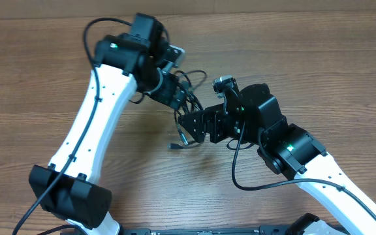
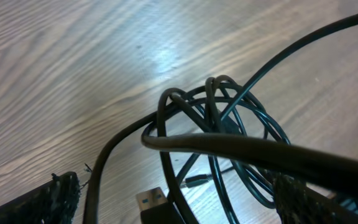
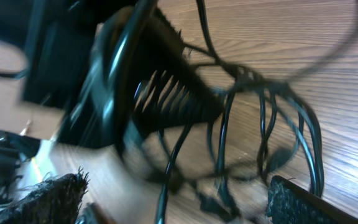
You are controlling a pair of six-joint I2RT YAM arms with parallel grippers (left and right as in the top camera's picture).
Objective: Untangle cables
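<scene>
From overhead, the cables (image 1: 189, 108) hang above mid-table (image 1: 44, 52) as one knot between the left gripper (image 1: 178, 96) and the right gripper (image 1: 194, 124), and a plug end (image 1: 175, 145) trails out.

In the left wrist view the pads (image 2: 61, 194) stand wide apart. The loops cross one another, with a USB plug (image 2: 151, 200) below them.

The right wrist view is blurred, but the pads (image 3: 48, 200) look wide too, with strands between them.

Untangling seems barely begun. No container shows.

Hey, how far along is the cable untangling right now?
Nothing looks done: the cables are one knot of crossed loops. In hand: the left gripper and right gripper sit at the bundle, fingers apart. To do: separating every strand.
</scene>
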